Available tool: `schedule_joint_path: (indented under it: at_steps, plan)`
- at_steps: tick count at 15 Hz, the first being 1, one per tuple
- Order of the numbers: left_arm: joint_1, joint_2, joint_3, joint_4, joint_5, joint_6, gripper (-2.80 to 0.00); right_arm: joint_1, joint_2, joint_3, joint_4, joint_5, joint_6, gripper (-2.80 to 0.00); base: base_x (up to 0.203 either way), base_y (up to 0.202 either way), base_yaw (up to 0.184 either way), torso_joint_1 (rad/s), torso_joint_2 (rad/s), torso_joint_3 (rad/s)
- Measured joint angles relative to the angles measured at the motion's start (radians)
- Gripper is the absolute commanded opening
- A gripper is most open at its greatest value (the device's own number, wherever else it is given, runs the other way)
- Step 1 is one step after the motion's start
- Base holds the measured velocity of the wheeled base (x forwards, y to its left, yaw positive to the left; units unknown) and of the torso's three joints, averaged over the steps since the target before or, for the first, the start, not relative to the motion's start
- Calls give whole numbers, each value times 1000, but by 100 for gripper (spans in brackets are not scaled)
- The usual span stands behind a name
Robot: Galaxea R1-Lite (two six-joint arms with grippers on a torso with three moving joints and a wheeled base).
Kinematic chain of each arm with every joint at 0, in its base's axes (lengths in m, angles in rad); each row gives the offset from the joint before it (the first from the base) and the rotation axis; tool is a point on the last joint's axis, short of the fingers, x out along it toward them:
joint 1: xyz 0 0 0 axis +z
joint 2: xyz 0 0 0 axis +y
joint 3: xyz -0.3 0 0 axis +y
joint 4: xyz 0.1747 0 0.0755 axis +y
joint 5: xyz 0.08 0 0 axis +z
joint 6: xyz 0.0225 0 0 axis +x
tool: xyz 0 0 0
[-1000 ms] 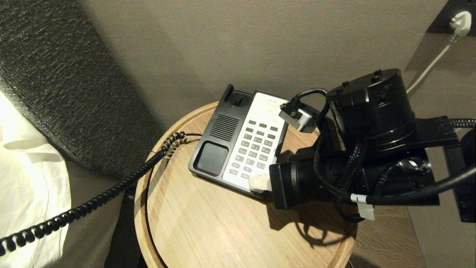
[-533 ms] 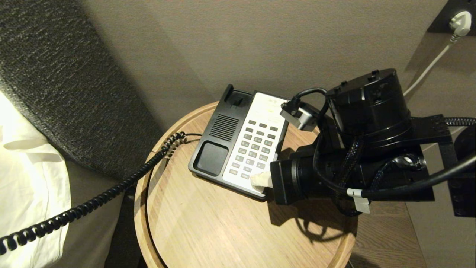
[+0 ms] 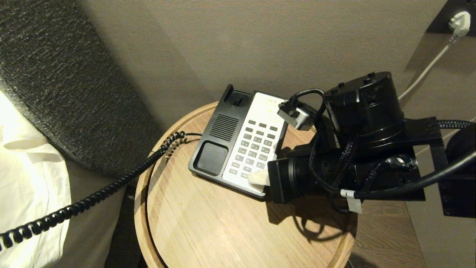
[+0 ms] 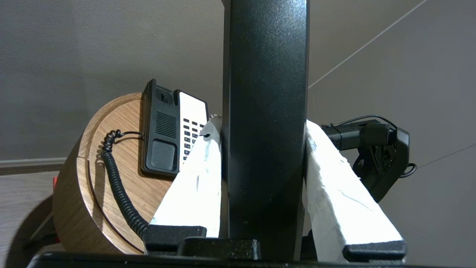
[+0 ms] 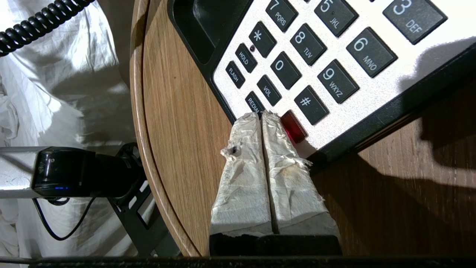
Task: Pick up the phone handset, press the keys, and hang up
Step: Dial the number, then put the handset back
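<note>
Right claw (image 5: 262, 116) closed, tips at REDIAL key (image 5: 254, 105); left claw (image 4: 260, 134) clamping phone handset (image 4: 264, 111).

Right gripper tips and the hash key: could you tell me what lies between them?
In the right wrist view, a red key lies between the shut right gripper and the hash key.

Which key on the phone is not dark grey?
The small red key at the keypad's near corner, below the # key. The right hand's shut fingertips point beside it, over the REDIAL key.
</note>
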Motion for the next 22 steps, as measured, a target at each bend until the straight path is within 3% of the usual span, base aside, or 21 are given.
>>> schedule_joint_path:
  at_steps: [14, 17, 19, 22]
  plan:
    - [0, 44, 9, 5, -16, 8, -280, 0, -96, -31, 40, -3, 18, -280, 0, 0, 0, 0, 0, 0]
    - [1, 142, -7, 11, -35, 65, -280, -22, -161, -33, 101, -19, 22, -280, 0, 0, 0, 0, 0, 0]
    - [1, 245, -25, 13, -3, 118, -280, -57, -215, -33, 152, -53, 20, -280, 0, 0, 0, 0, 0, 0]
    - [-27, 439, -66, 5, 130, 200, -280, -125, -303, -33, 242, -127, 3, -280, 0, 0, 0, 0, 0, 0]
